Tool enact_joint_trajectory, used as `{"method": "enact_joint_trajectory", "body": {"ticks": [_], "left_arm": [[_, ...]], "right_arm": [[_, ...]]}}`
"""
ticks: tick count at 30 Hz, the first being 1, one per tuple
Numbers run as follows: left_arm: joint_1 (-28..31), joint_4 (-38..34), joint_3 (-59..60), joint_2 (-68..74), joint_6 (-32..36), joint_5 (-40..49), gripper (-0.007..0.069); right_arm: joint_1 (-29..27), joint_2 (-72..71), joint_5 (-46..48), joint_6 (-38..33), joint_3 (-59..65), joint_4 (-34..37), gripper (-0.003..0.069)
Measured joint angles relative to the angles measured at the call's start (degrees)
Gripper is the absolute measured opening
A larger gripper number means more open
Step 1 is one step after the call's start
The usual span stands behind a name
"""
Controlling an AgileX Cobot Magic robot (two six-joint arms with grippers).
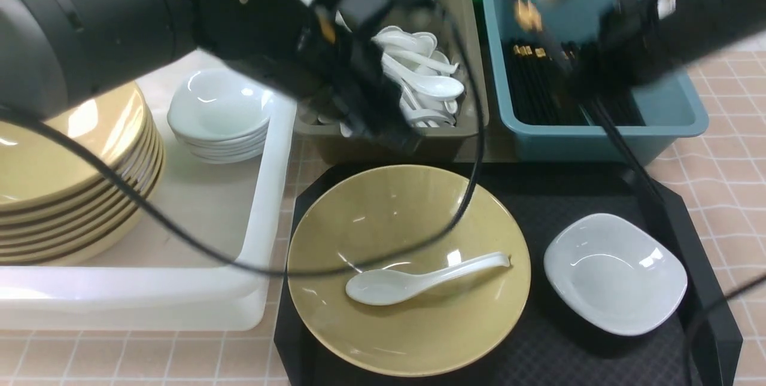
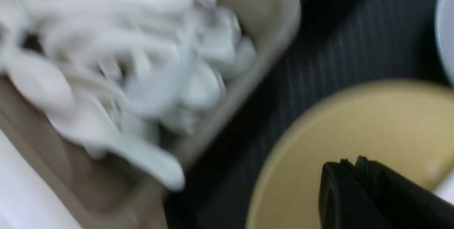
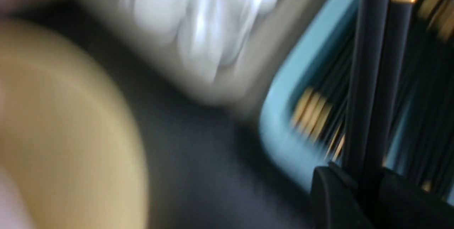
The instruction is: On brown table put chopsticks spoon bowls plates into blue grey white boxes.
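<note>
My right gripper is shut on a pair of black chopsticks with gold bands, held above the blue box, which holds several more chopsticks. A tan bowl sits on the black tray with a white spoon lying in it. A white plate lies to its right. My left gripper is shut and empty, over the bowl's far rim beside the grey box of spoons.
The white tub at the left holds a stack of tan bowls and a stack of white plates. The checked brown table shows to the right. Arm cables hang over the bowl and tray.
</note>
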Motion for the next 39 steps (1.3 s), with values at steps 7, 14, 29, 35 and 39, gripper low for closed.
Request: {"method": "enact_joint_trajectory", "body": {"ticks": [7, 14, 29, 35, 39], "left_arm": [[0.0, 1.5, -8.83, 1.6, -2.45, -6.0, 0.0001], [0.17, 5.2, -12.44, 1.6, -3.5, -5.78, 0.0001], [14.19, -2.58, -10.24, -3.35, -2.2, 19.17, 0.0001], [13.92, -5.0, 1.88, -12.14, 0.1, 20.4, 0.0001], [13.92, -5.12, 12.49, -19.33, 0.16, 17.78, 0.0001]], "right_arm": [[-5.26, 10.21, -11.8, 7.0, -10.94, -0.16, 0.016], [-10.54, 23.9, -13.01, 13.79, -21.13, -0.63, 0.0167], [-6.7, 20.74, 27.57, -4.76, -31.37, 1.53, 0.0481], [0.06, 14.57, 30.42, -12.17, -24.22, 3.78, 0.0482], [6.61, 9.9, 30.6, -19.38, -15.96, 4.89, 0.0482]]}}
